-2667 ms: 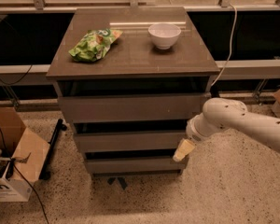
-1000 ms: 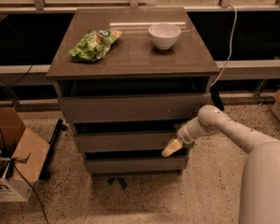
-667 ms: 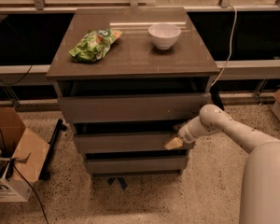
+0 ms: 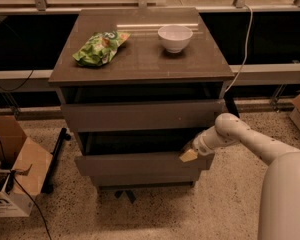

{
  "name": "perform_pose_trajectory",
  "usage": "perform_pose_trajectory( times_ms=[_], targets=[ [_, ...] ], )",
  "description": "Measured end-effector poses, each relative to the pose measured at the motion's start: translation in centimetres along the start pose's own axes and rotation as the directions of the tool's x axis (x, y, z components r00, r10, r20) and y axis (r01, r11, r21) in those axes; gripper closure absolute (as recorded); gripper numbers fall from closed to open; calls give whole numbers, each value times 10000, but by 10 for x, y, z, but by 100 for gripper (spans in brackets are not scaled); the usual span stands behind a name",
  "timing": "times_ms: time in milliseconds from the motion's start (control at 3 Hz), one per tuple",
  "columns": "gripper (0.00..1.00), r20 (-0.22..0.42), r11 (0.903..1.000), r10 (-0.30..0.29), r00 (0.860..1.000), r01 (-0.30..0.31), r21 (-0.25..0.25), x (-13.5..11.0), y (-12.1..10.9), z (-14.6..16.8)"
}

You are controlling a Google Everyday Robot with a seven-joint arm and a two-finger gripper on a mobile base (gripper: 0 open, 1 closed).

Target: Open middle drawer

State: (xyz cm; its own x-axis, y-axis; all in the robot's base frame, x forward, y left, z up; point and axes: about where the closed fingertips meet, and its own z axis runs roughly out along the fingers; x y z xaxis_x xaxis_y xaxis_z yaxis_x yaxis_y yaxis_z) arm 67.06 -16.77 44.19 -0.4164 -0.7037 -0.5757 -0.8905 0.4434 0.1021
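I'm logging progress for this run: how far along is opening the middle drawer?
Done: the gripper is at the top right edge of the middle drawer, on its front. In hand: the front seems drawn out only slightly, with a dark gap above it. Left: nearly the whole pull, since no inner tray shows yet.

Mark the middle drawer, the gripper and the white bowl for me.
middle drawer (image 4: pixel 135 164): camera view, centre of its flat front panel.
gripper (image 4: pixel 188 155): camera view, its tan tip at the drawer front's upper right edge.
white bowl (image 4: pixel 175 45): camera view, its outer side wall.
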Motion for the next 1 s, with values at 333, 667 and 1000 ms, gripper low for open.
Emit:
perform_pose_trajectory(
  times_ms=[333,667,1000],
  targets=[
    [83,0,10000,0,10000,0,0,0,0,-1],
    [59,-1,10000,0,10000,0,-3,0,0,-1],
    [28,-9,10000,-5,10000,5,-61,0,2,3]
  ],
)
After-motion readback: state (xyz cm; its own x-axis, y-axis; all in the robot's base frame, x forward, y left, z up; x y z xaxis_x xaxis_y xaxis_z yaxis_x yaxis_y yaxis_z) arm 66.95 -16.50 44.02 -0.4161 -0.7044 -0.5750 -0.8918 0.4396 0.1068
